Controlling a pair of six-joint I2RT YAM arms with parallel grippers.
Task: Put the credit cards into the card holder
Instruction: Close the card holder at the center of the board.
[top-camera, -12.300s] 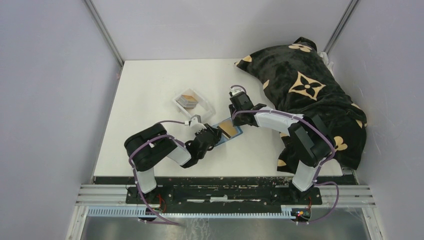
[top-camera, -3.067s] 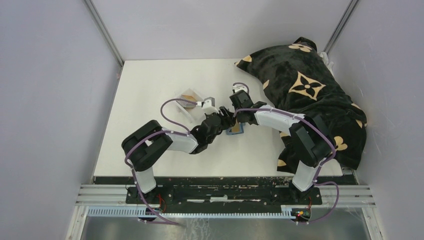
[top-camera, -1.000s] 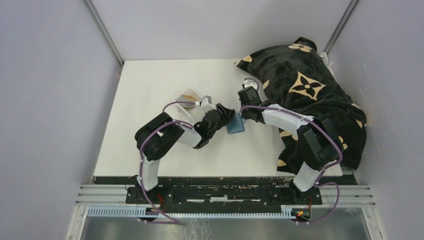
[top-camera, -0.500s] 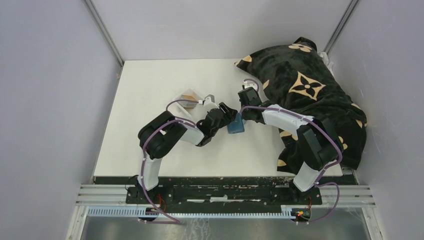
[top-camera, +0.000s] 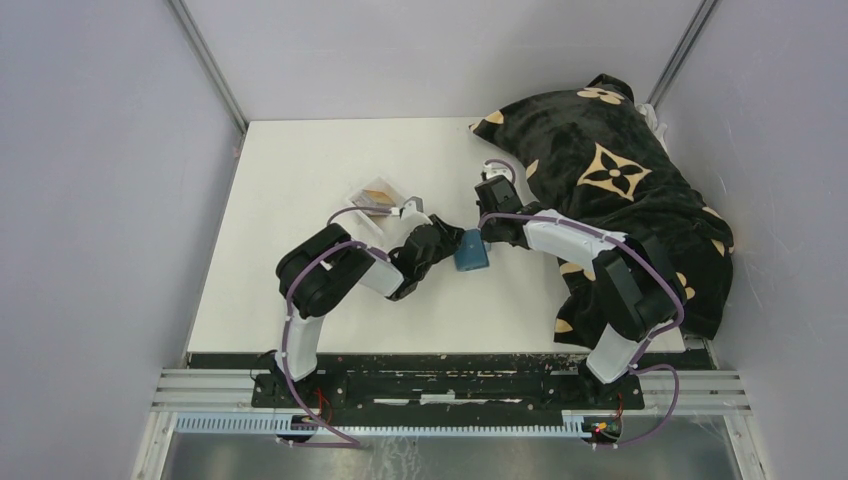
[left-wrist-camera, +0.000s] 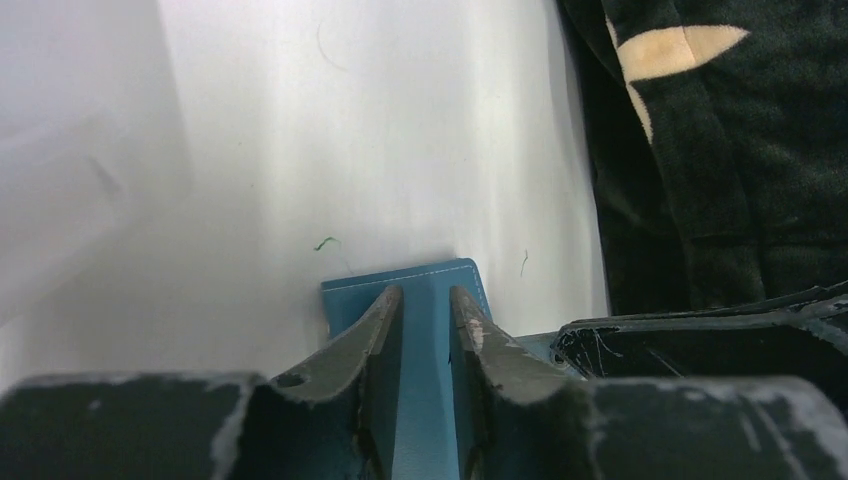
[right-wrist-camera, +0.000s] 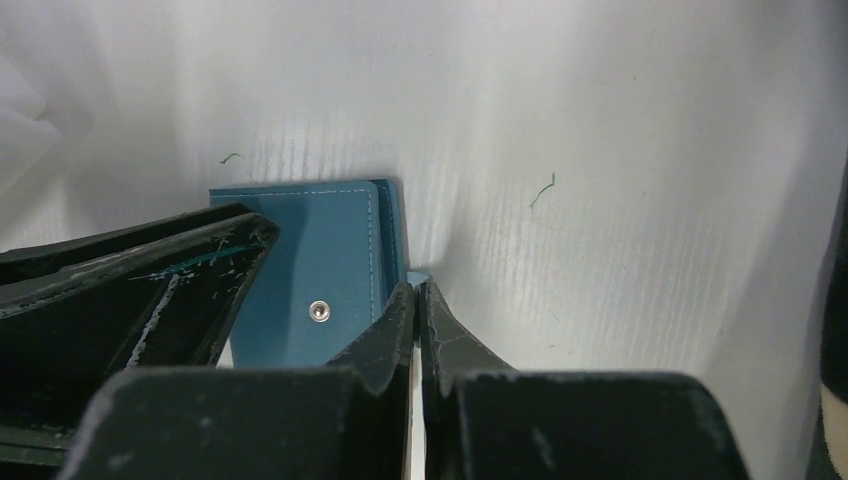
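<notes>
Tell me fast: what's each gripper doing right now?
Left gripper: closing on the card holder, teal between its fingers.
Right gripper: shut at the card holder's edge; whether it pinches anything cannot be told.

overhead camera looks down; wrist cameras closely share the wallet (right-wrist-camera: 310, 240).

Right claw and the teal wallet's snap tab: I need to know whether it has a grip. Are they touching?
Touching. The right wrist view shows the right claw shut, its tips pinching the snap tab of the teal wallet.
</notes>
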